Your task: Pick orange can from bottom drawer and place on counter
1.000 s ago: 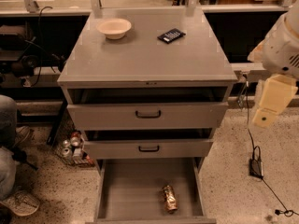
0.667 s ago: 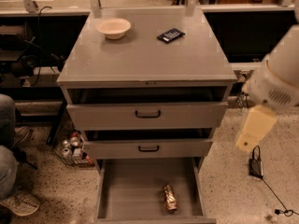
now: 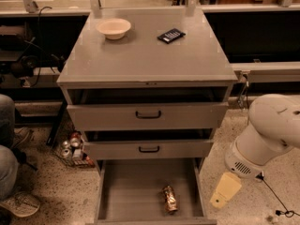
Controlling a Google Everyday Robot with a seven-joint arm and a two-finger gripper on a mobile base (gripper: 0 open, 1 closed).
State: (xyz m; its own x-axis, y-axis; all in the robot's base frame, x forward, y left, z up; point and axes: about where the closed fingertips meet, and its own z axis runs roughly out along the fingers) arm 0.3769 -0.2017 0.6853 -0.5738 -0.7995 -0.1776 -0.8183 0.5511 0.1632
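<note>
The orange can point(image 3: 169, 198) lies on its side on the floor of the open bottom drawer point(image 3: 131, 191), right of the middle and near the front. My gripper point(image 3: 225, 190) hangs from the white arm point(image 3: 269, 132) low at the right, just outside the drawer's right wall and level with the can. It holds nothing that I can see. The counter point(image 3: 150, 60) is the grey top of the cabinet, above the two upper drawers.
A cream bowl point(image 3: 113, 28) and a black flat packet point(image 3: 171, 35) sit at the back of the counter. Both upper drawers point(image 3: 148, 115) stand slightly open. Red-and-silver cans point(image 3: 72, 146) cluster on the floor at left. A person's legs point(image 3: 9, 168) are at far left. A cable point(image 3: 276, 205) lies at the right.
My arm has swung down from beside the upper drawers, bringing the gripper down to the right side of the bottom drawer. The can has not moved.
</note>
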